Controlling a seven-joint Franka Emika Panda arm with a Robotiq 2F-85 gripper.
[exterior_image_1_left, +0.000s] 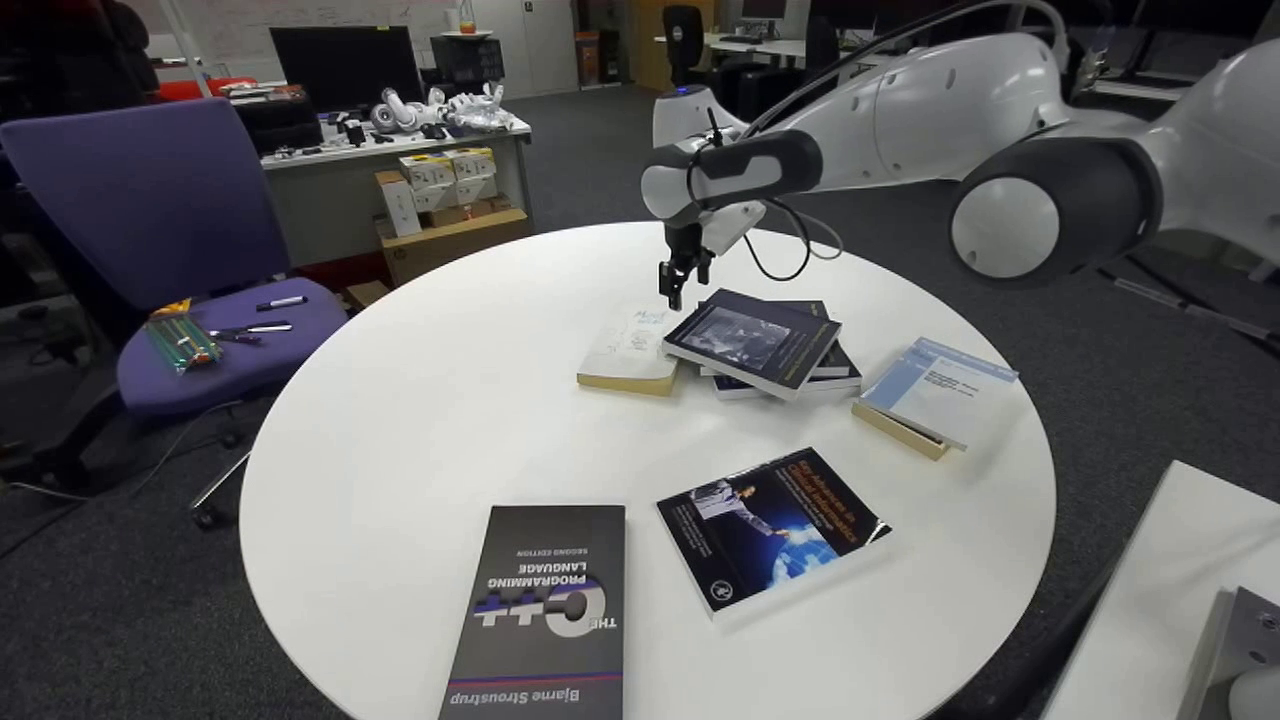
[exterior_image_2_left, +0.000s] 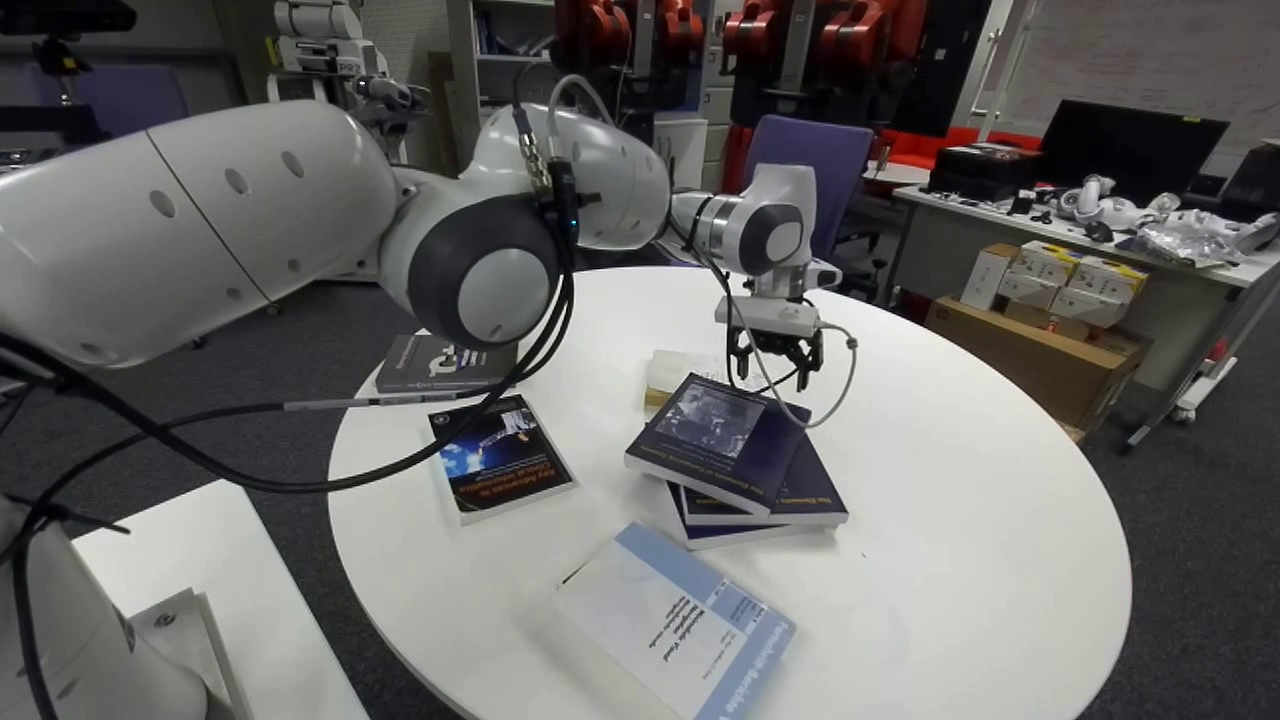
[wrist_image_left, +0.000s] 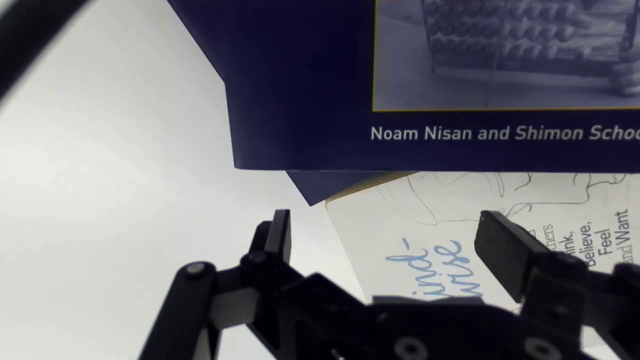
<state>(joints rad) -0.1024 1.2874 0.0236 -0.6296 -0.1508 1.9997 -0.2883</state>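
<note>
My gripper (exterior_image_1_left: 686, 286) points down, open and empty, above the round white table (exterior_image_1_left: 400, 450). In the wrist view the gripper's fingers (wrist_image_left: 384, 217) are wide apart over a cream book (wrist_image_left: 350, 240) with blue handwriting. That book shows in both exterior views (exterior_image_1_left: 625, 355) (exterior_image_2_left: 672, 366). Nearest beside it is a dark blue book (exterior_image_1_left: 745, 338) with a grey picture, also in an exterior view (exterior_image_2_left: 715, 440). It lies askew on top of other dark blue books (exterior_image_2_left: 812, 490) and overlaps the cream book in the wrist view (wrist_image_left: 300, 110). No contact between fingers and books shows.
A white and light blue book (exterior_image_1_left: 935, 385) lies near the table's edge. A black book with a blue picture (exterior_image_1_left: 775, 530) and a grey C++ book (exterior_image_1_left: 550, 600) lie farther from the gripper. Loose cables (exterior_image_2_left: 300, 488) hang from the arm. A purple chair (exterior_image_1_left: 200, 200) stands beside the table.
</note>
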